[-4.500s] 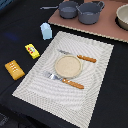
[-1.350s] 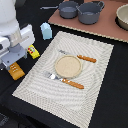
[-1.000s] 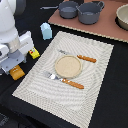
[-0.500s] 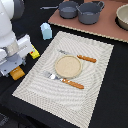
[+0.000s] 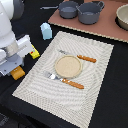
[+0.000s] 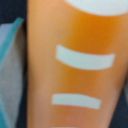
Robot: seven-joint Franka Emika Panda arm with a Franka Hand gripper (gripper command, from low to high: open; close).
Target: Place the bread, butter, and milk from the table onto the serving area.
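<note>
The bread (image 5: 18, 74) is an orange-brown loaf on the black table (image 5: 105, 100), just off the placemat's edge at the exterior view's left. My gripper (image 5: 16, 69) is down on top of it, and the white hand hides the fingers. In the wrist view the bread (image 6: 75, 65) fills the frame, very close, with pale scored marks. The butter (image 5: 34, 53), a yellow box, lies beside the hand. The pale-blue milk carton (image 5: 46, 31) stands upright behind it. The serving area (image 5: 95, 80) is a striped beige placemat bearing a tan plate (image 5: 68, 66).
An orange-handled knife (image 5: 85, 58) and fork (image 5: 66, 81) flank the plate. A pinkish-brown board (image 5: 107, 27) at the back carries grey pots (image 5: 90, 12) and a bowl (image 5: 122, 16). My white arm (image 5: 10, 25) stands over the exterior view's left.
The arm has come in from beyond the exterior view's top edge and lowered onto the bread. Over the last second it has barely moved. The bread, butter and milk stay where they were.
</note>
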